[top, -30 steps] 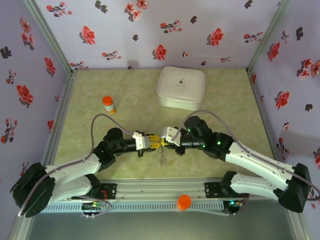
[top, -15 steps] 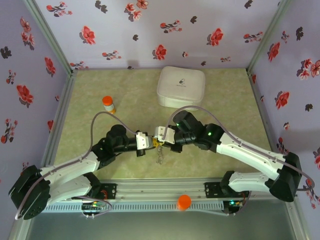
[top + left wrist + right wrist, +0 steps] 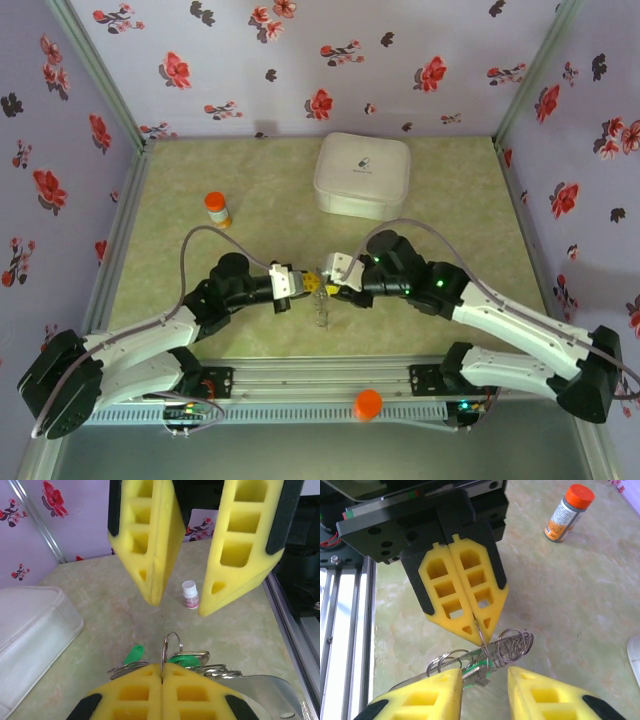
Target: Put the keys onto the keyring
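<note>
Pinching the keyring (image 3: pixel 172 633) in our closed left gripper (image 3: pixel 161 669), we hold it in the air, the green keys (image 3: pixel 133 654) bunched right against it. Our right gripper (image 3: pixel 485 680) stands parted around that bunch; with nothing clamping them, a key could slip off or the thin ring twist out
</note>
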Motion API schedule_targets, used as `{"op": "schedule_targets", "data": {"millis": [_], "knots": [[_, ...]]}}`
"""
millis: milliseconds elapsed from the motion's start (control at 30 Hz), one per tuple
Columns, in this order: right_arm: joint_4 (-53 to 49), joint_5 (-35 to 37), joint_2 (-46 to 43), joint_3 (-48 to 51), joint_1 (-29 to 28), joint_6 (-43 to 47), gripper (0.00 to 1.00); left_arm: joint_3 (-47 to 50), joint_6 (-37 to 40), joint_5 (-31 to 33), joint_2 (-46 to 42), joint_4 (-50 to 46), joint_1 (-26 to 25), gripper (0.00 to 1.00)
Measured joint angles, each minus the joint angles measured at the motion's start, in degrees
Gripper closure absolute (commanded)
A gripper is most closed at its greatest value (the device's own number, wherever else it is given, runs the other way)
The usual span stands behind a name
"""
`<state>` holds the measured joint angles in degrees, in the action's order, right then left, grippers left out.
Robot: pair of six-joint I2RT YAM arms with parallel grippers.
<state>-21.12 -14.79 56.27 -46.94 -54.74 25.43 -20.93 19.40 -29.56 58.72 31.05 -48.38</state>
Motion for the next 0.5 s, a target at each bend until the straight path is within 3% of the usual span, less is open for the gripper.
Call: {"op": "schedule_targets", "data": {"millis": [267, 500], "knots": [[3.7, 1.2, -1.5, 3.8, 0.0, -5.6, 0.62, 1.2, -1.4, 0.0, 0.3, 4.1, 0.0, 1.0], [5.7, 1.0, -0.8, 3.8, 0.0, -7.2, 0.68, 2.1, -1.5, -0.5, 0.3, 5.5, 0.0, 1.0]]}}
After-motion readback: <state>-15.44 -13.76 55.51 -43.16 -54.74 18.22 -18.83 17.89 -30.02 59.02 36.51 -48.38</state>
